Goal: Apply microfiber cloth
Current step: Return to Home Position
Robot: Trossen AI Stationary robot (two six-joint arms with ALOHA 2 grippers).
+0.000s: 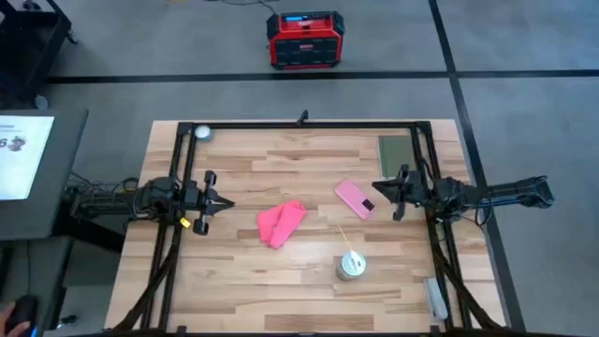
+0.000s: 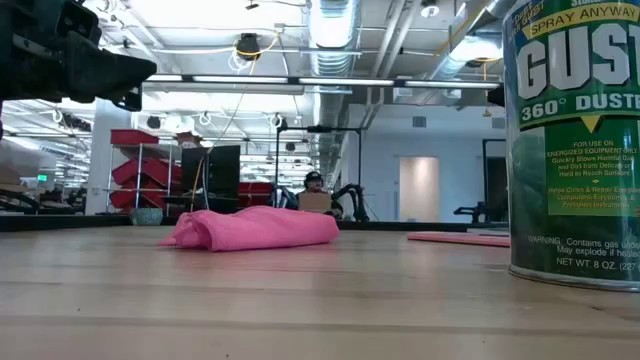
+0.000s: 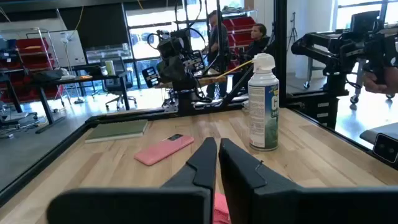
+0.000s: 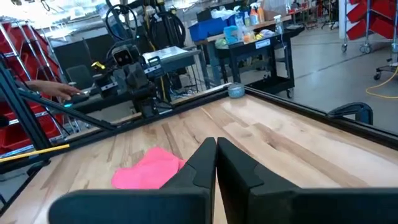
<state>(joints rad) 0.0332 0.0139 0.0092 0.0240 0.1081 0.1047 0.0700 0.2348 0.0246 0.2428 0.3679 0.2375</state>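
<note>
At the left side of the bench (image 1: 281, 159), my left end effector (image 1: 221, 203) hangs above the wood with its fingers pressed together, gripping nothing. Opposite it, my right end effector (image 1: 378, 191) is likewise closed and empty, just beside the pink phone (image 1: 355, 198). Between the two, the microfiber cloth (image 1: 281, 224) lies crumpled on the boards, touching neither. A duster can (image 1: 352, 267) stands upright near the phone, and a green pad (image 1: 395, 150) lies by the right arm.

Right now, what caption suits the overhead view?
Left gripper and right gripper shut at opposite table edges; cloth, phone and can between them.
</note>
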